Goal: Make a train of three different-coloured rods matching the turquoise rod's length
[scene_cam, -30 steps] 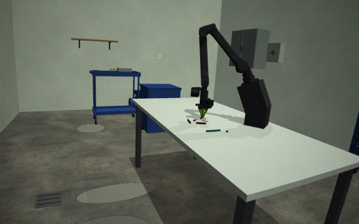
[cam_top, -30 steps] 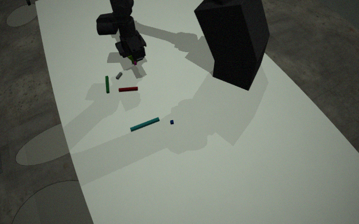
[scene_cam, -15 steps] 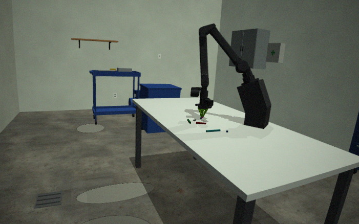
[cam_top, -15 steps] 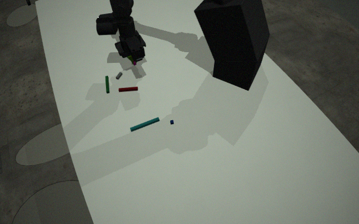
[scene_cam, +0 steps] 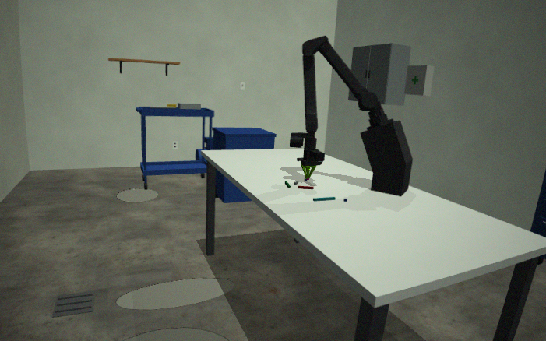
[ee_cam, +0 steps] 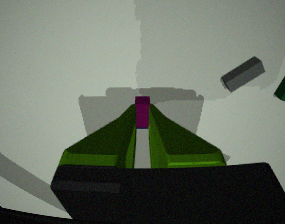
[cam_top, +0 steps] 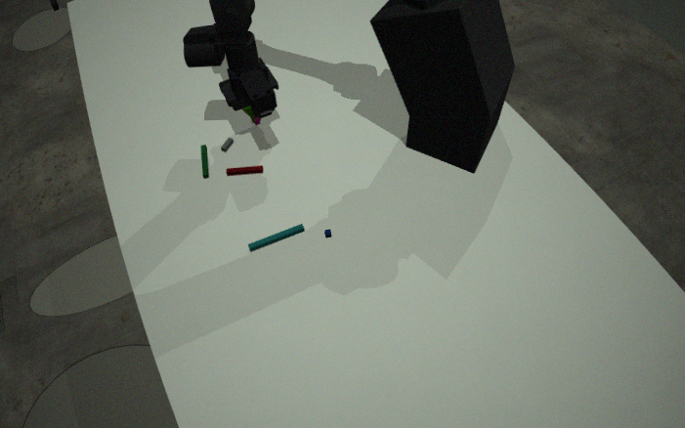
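My gripper (cam_top: 256, 117) is shut on a short magenta rod (ee_cam: 142, 111) and holds it just above the table at the far left; it also shows in the exterior view (scene_cam: 307, 176). The grey rod (cam_top: 227, 144) lies just in front of the gripper and shows in the wrist view (ee_cam: 243, 74). The green rod (cam_top: 204, 160) lies to the left of the grey one. The red rod (cam_top: 244, 170) lies flat beside them. The turquoise rod (cam_top: 276, 236) lies nearer the middle of the table. The small blue rod (cam_top: 327, 233) sits just right of its end.
The arm's dark base block (cam_top: 443, 74) stands at the back right of the table. The table's left edge (cam_top: 101, 175) runs well away from the green rod.
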`<act>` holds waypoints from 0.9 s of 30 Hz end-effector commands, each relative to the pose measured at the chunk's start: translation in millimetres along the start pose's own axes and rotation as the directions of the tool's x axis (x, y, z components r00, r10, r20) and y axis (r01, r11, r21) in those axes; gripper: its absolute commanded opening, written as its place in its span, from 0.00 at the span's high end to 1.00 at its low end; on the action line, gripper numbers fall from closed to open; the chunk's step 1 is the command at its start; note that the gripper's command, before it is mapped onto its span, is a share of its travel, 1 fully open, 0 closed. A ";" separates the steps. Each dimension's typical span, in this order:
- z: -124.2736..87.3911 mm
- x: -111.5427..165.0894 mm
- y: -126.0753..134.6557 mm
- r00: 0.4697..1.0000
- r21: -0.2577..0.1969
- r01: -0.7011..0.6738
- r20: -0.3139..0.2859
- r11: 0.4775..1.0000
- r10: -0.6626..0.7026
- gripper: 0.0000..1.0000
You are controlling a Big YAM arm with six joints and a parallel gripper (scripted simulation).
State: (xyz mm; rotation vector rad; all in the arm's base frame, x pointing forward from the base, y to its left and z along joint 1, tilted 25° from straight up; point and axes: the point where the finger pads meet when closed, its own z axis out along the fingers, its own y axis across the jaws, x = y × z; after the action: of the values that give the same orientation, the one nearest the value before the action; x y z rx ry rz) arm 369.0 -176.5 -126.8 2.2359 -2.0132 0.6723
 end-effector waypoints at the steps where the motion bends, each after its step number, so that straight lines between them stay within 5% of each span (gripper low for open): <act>1: 3.7 -0.6 2.7 1.000 0.001 0.002 0.003 1.000 -0.002 0.96; 27: 3.4 -2.5 4.6 1.000 -0.001 0.006 0.005 1.000 -0.006 0.96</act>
State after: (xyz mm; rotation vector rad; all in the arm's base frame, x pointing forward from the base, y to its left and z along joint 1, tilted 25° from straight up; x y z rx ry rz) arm 368.9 -176.5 -126.8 2.2373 -2.0113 0.6719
